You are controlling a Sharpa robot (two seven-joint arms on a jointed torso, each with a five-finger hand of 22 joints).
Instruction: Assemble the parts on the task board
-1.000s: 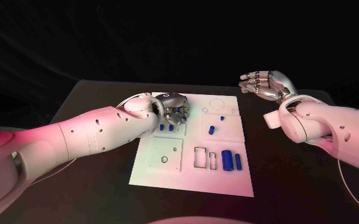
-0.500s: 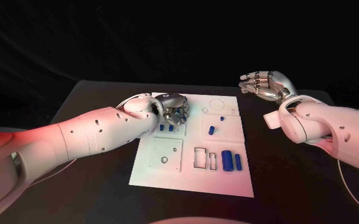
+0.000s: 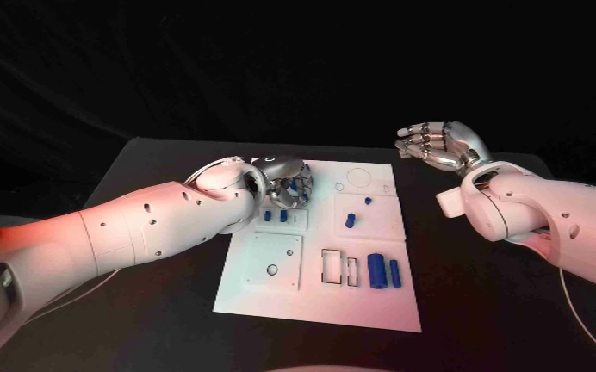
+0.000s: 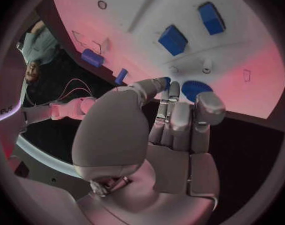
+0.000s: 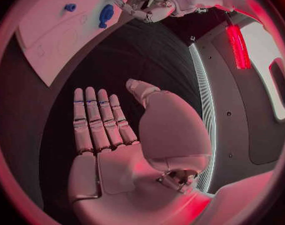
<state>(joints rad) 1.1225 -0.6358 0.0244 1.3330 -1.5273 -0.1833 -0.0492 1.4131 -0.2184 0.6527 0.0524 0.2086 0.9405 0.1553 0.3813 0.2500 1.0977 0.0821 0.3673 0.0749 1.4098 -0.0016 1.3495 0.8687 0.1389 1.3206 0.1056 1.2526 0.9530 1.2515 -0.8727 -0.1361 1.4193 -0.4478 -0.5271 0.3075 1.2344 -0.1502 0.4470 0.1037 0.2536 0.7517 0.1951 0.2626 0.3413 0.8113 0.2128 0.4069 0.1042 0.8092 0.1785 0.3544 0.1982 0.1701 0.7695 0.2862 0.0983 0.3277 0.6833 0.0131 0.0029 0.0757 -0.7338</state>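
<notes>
Left hand point(image 3: 283, 179) curled at a round blue part, right hand point(image 3: 437, 144) bare and spread.

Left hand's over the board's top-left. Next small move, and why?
Probably lower the left hand slightly, its fingertips staying at the round blue part, to work with that part at the task board; whether they touch it is unclear. The right hand hangs open off the board.

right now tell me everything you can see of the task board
The task board is a flat white rectangular plate lying on the black table, long side running away from the robot. Its surface carries outlined recesses: squares, a circle at the far end, narrow slots. Small blue parts lie on it. The left hand is over its far left corner, fingertips at a round blue part.
</notes>
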